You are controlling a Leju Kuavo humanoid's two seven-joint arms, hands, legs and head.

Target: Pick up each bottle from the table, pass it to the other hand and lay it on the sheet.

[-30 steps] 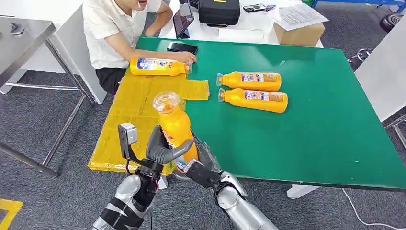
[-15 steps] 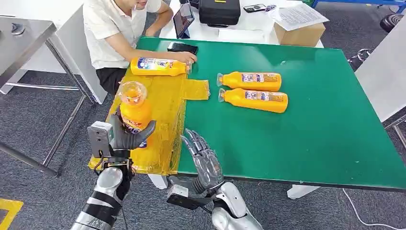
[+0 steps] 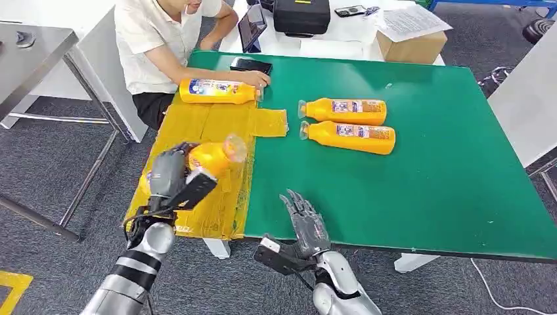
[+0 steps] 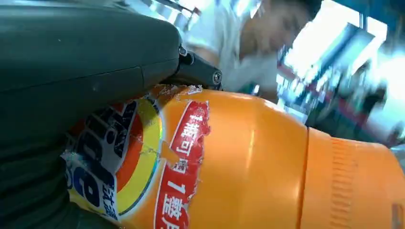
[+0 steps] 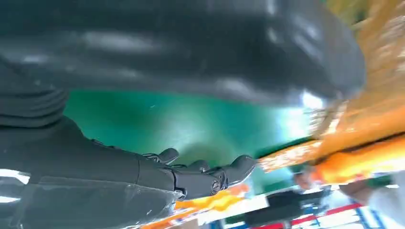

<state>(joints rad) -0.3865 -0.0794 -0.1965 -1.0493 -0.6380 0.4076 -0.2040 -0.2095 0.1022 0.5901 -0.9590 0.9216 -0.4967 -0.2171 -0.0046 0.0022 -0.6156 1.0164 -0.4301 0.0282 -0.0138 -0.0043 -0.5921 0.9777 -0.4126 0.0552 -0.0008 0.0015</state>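
the left robot hand holds an orange bottle tipped over the yellow sheet on the left of the green desk. the right robot hand is empty, fingers spread, near the desk's near edge.

Both arms are silver, segmented metal shells with dark bands at the joints. The left hand has dark grey fingers and a thick grey thumb, with thin black cables looped at the wrist. The right hand has dark, glossy fingers and a black block-shaped wrist module.
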